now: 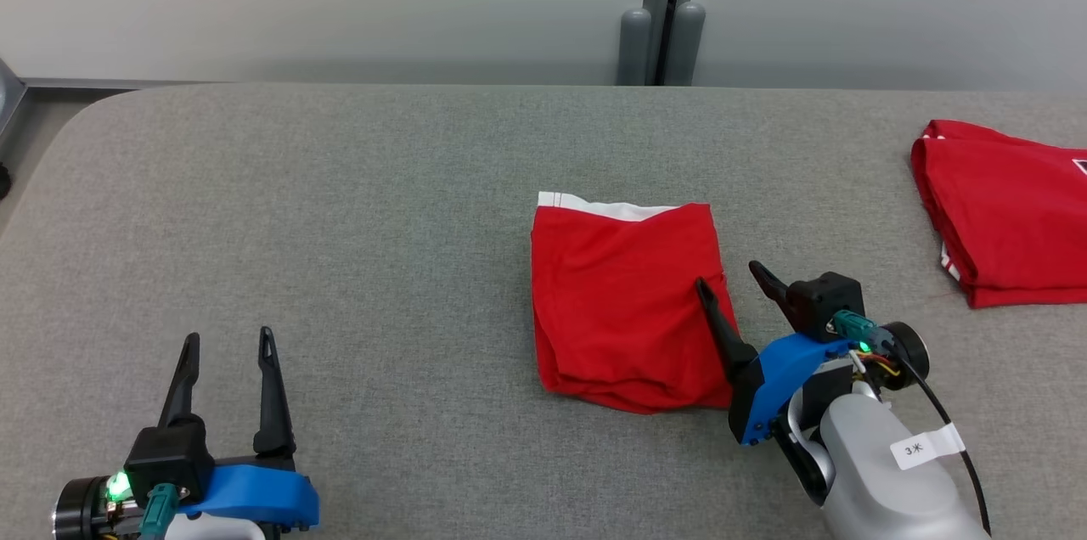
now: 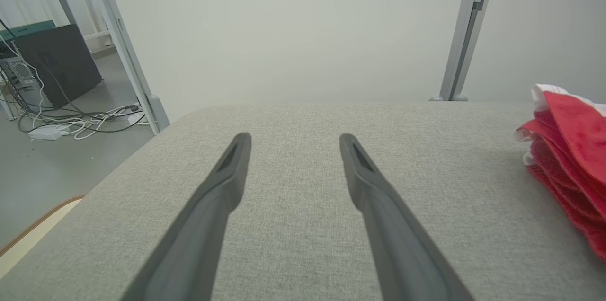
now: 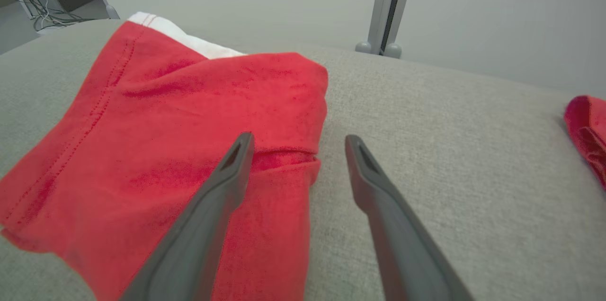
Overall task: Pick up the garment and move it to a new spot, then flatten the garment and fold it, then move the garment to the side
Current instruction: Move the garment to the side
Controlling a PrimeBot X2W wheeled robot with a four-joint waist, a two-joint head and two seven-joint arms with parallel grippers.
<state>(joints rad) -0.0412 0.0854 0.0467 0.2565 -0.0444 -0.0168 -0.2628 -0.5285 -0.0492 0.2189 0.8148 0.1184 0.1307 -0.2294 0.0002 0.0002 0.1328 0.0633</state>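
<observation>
At the lower left of the head view, the left gripper (image 1: 228,334) hovers over bare grey fabric-covered table (image 1: 340,183), its two dark fingers spread apart with nothing between them. Its wrist view shows the same wide gap over plain cloth (image 2: 294,137).

Near the middle of the table lies the folded red garment (image 1: 624,302), a rough rectangle with a white band along its far edge and its layered fold edges towards the robot.

At the garment's right edge is the right gripper (image 1: 728,273), also spread and gripping nothing. In its wrist view (image 3: 298,136), one finger lies over the red cloth (image 3: 189,102) and the other over the table just beside it. Whether the finger touches the cloth cannot be told.

Well apart, at the table's far right, lies a second folded red garment (image 1: 1010,226).
</observation>
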